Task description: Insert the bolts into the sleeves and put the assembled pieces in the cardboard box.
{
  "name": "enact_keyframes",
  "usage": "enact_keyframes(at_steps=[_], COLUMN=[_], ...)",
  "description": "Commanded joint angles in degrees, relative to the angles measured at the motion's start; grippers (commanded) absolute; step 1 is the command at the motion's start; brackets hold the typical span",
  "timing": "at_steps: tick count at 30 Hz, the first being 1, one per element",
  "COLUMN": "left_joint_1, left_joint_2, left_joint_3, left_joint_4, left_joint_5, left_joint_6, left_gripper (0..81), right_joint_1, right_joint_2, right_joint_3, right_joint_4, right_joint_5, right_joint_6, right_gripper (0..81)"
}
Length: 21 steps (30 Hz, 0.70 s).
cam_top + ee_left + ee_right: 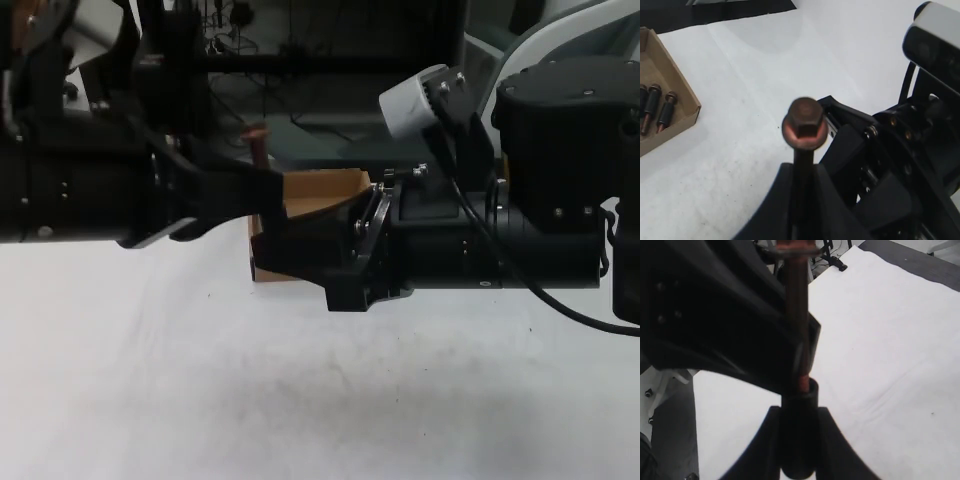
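Observation:
A copper bolt [805, 127] with a hex head stands between the fingers of my left gripper [802, 180], which is shut on its shank. In the right wrist view, my right gripper [799, 440] is shut on a black sleeve [800, 405], and the bolt's shank [797, 315] enters the sleeve's top. In the high view both grippers meet above the bench in front of the cardboard box [322, 187], with the bolt head [258, 135] sticking up above the left gripper [262, 188]. The box [690, 107] holds three assembled pieces [655, 107].
White cloth [300, 400] covers the bench around and in front of the box. The right arm's camera housing [935, 35] and black wrist sit close beside the left gripper. Dark equipment stands behind the bench.

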<state>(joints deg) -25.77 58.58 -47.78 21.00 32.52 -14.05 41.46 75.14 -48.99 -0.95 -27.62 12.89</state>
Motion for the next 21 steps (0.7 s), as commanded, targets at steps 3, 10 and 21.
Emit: enact_keyframes(at_steps=[3, 10, 21], left_joint_1=[-3.24, -3.54, -3.54], left_joint_2=[-0.97, -0.97, -0.97], left_joint_3=[-0.13, -0.13, -0.13], left_joint_4=[0.67, 0.67, 0.63], left_joint_5=[-3.93, -5.72, -6.42], left_joint_6=[0.78, 0.92, 3.46], left_gripper=[1.7, 1.7, 30.8], right_joint_1=[-0.32, -0.32, -0.32], right_joint_2=[-0.73, -0.73, -0.73], right_joint_3=[-0.94, -0.94, -0.94], right_joint_4=[-1.51, -1.51, -1.51], right_joint_5=[0.00, -0.67, -1.06], right_joint_6=[-0.50, -0.50, -0.50], right_gripper=[0.4, 0.4, 0.4])
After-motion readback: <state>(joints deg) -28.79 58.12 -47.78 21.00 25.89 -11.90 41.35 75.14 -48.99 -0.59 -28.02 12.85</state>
